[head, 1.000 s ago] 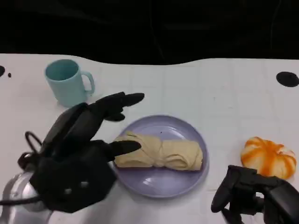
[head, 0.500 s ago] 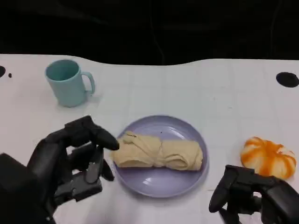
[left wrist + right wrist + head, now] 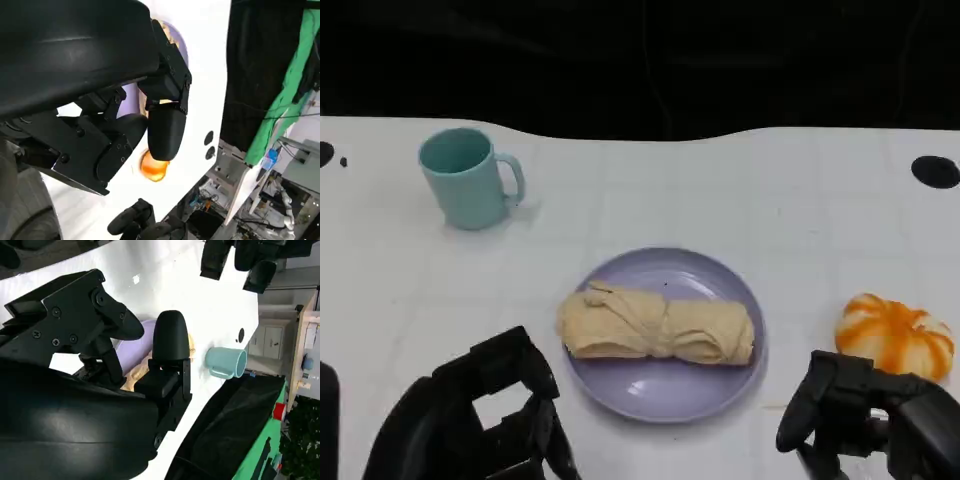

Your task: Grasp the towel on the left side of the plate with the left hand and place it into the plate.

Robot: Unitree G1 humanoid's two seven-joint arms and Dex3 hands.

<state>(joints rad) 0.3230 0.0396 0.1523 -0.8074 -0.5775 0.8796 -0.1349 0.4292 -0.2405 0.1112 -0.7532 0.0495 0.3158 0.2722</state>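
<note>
The beige towel (image 3: 660, 328) lies rolled across the purple plate (image 3: 665, 395) at the table's middle. My left hand (image 3: 470, 425) sits low at the near left, apart from the plate, fingers bent and nearly closed, holding nothing. In the left wrist view the left hand (image 3: 105, 115) has a gap between its fingers, through which the towel (image 3: 171, 34) and plate (image 3: 131, 97) show. My right hand (image 3: 870, 420) rests at the near right, empty, fingers nearly closed. The right wrist view shows the right hand (image 3: 110, 365) before the towel (image 3: 136, 374) and plate (image 3: 136, 346).
A teal mug (image 3: 470, 178) stands at the far left; it also appears in the right wrist view, mug (image 3: 227, 362). An orange pumpkin (image 3: 895, 335) sits right of the plate, just beyond my right hand. A black dot (image 3: 935, 170) marks the far right of the table.
My left hand has pulled back from the plate's left rim toward the near edge, its fingers bending in. The towel stays on the plate. The right hand has hardly moved.
</note>
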